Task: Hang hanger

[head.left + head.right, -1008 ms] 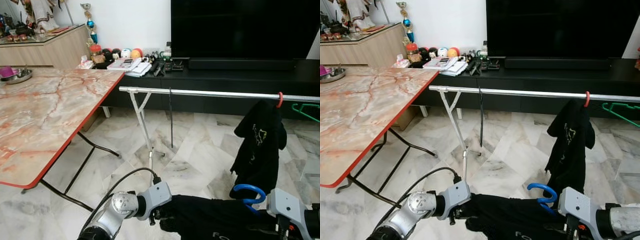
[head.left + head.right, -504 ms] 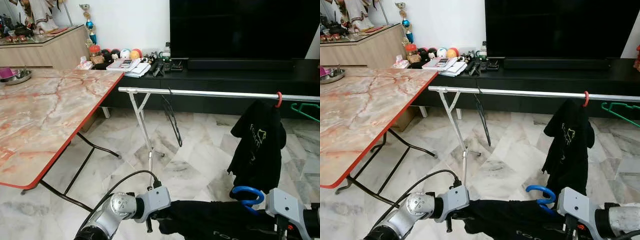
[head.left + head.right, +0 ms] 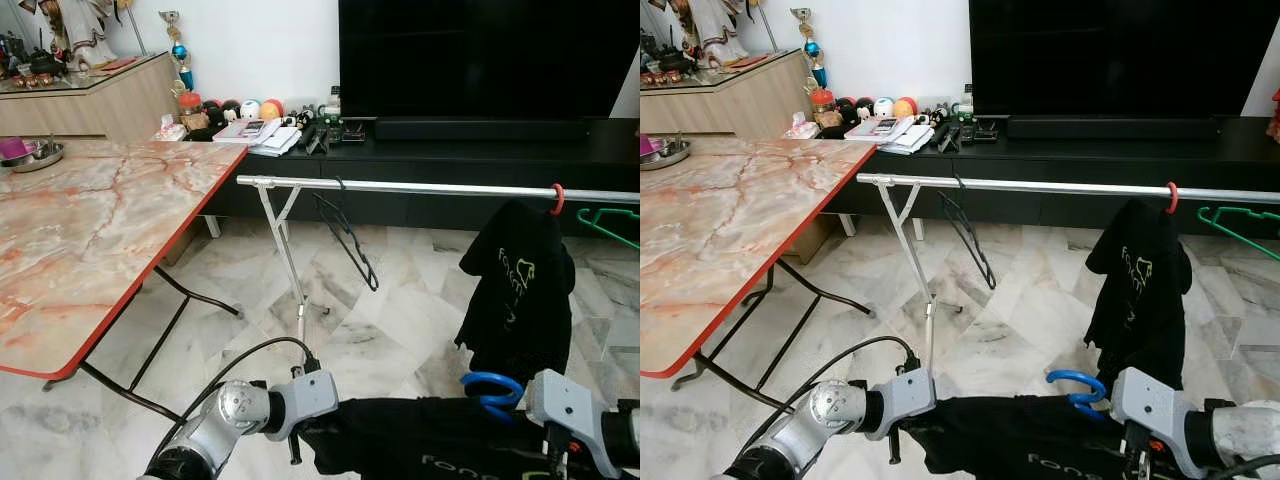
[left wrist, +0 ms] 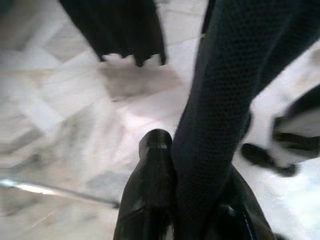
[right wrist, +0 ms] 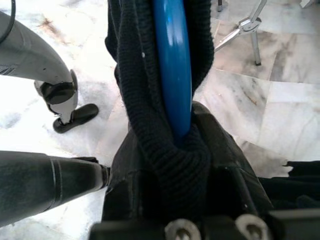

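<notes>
Two grippers carry one black garment on a blue hanger [image 5: 172, 70]: the right gripper [image 5: 182, 145] has its jaws clamped on the hanger and cloth, the left gripper [image 4: 187, 200] has its jaws pinched on the garment [image 3: 1030, 440]; the clothes rail [image 3: 420, 187] stands well beyond both jaws

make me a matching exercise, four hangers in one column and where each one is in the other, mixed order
Column one:
1. blue plastic hanger
2. thin black wire hanger
3. red-hooked hanger
4. green wire hanger

Column two:
A. bare, at the rail's far right edge
B. on the silver rail, carrying a black T-shirt
C. inside the black garment held between the right gripper and left gripper
D. bare, near the rail's left end

Pairs: 1-C, 2-D, 3-B, 4-A
</notes>
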Available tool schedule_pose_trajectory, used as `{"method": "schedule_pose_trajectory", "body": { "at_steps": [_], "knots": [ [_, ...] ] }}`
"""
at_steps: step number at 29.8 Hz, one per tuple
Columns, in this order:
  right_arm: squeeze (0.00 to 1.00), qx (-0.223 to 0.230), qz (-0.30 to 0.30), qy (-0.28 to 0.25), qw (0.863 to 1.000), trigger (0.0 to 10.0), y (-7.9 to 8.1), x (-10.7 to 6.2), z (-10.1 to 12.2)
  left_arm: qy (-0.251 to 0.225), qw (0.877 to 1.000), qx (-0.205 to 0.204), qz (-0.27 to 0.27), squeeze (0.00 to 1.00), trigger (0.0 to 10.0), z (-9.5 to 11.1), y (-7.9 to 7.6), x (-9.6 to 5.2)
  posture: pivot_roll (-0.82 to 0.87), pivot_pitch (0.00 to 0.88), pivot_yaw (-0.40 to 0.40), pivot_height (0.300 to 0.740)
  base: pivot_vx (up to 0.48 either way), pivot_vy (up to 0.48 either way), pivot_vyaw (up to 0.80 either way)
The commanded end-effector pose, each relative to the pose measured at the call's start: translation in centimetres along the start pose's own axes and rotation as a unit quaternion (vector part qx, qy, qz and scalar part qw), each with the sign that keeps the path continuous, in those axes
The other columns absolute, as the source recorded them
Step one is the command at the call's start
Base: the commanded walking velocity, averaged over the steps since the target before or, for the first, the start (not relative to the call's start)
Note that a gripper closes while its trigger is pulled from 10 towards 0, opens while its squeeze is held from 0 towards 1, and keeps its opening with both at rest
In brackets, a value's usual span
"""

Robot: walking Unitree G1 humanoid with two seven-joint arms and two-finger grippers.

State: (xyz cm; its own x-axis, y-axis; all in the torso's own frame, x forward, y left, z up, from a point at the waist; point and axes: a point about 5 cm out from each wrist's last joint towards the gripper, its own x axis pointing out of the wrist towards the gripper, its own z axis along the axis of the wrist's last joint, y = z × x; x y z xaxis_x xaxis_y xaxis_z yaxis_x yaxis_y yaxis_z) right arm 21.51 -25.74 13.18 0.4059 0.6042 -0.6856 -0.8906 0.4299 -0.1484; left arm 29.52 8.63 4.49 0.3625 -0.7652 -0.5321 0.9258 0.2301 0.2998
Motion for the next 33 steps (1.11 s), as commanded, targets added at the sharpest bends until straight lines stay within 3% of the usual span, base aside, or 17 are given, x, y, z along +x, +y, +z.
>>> {"method": "schedule_pose_trajectory", "body": {
  "at_steps": [1,5,9,16,18,19,21,22,23,33],
  "knots": [
    [0.0,0.003,-0.02,-0.012,1.0,10.0,-0.5,-0.2,0.3,0.048,0.997,-0.011,0.058,0.0,0.0,-1.6,1.2,-1.0,-0.02,0.0,0.08,0.74,0.0,0.0,0.0],
    [0.0,0.01,-0.019,-0.001,1.0,10.0,-0.3,0.1,-0.3,0.061,0.99,-0.029,0.122,0.0,0.0,-1.8,2.8,-1.7,-0.02,0.0,0.08,0.74,0.0,0.0,0.0],
    [0.0,0.011,-0.017,0.003,1.0,10.0,-0.2,0.3,-0.4,0.065,0.988,-0.029,0.135,0.0,0.0,-2.0,3.2,-2.0,-0.02,0.0,0.08,0.74,0.0,0.0,0.0],
    [0.0,0.01,-0.022,0.004,1.0,10.0,-0.3,0.4,-0.4,0.046,0.993,-0.016,0.104,0.0,0.0,-1.7,2.5,-1.7,-0.02,0.0,0.079,0.74,0.0,0.0,0.0],
    [0.0,0.01,-0.023,0.004,1.0,10.0,-0.3,0.4,-0.4,0.035,0.998,-0.007,0.054,0.0,0.0,-1.5,1.5,-1.4,-0.02,0.0,0.078,0.74,0.0,0.0,0.0],
    [0.0,0.01,-0.022,0.004,1.0,10.0,-0.3,0.4,-0.4,0.033,0.999,0.0,0.019,0.0,0.5,-1.6,0.8,-1.3,-0.02,0.0,0.079,0.74,0.0,0.0,0.0],
    [0.0,0.009,-0.022,0.005,1.0,10.0,-0.3,0.4,-0.4,0.033,0.999,0.005,0.006,0.0,0.5,-1.6,0.5,-1.2,-0.02,0.0,0.079,0.74,0.0,0.0,0.0],
    [0.0,0.009,-0.022,0.004,1.0,10.0,-0.3,0.5,-0.4,0.033,0.999,0.011,0.002,0.0,1.8,-1.6,0.3,-1.2,-0.02,0.0,0.079,0.74,0.0,0.0,0.0],
    [0.0,0.008,-0.022,0.002,1.0,10.0,-0.3,0.5,-0.3,0.036,0.999,0.007,-0.005,1.0,10.0,-1.7,0.1,-1.1,-0.02,0.0,0.08,0.74,0.0,0.0,0.0],
    [0.0,0.002,-0.023,-0.011,1.0,10.0,-0.5,0.4,0.3,0.056,0.998,0.015,-0.003,1.0,10.0,-1.8,-0.1,-0.5,-0.02,0.0,0.08,0.74,0.0,0.0,0.0]
  ]
}}
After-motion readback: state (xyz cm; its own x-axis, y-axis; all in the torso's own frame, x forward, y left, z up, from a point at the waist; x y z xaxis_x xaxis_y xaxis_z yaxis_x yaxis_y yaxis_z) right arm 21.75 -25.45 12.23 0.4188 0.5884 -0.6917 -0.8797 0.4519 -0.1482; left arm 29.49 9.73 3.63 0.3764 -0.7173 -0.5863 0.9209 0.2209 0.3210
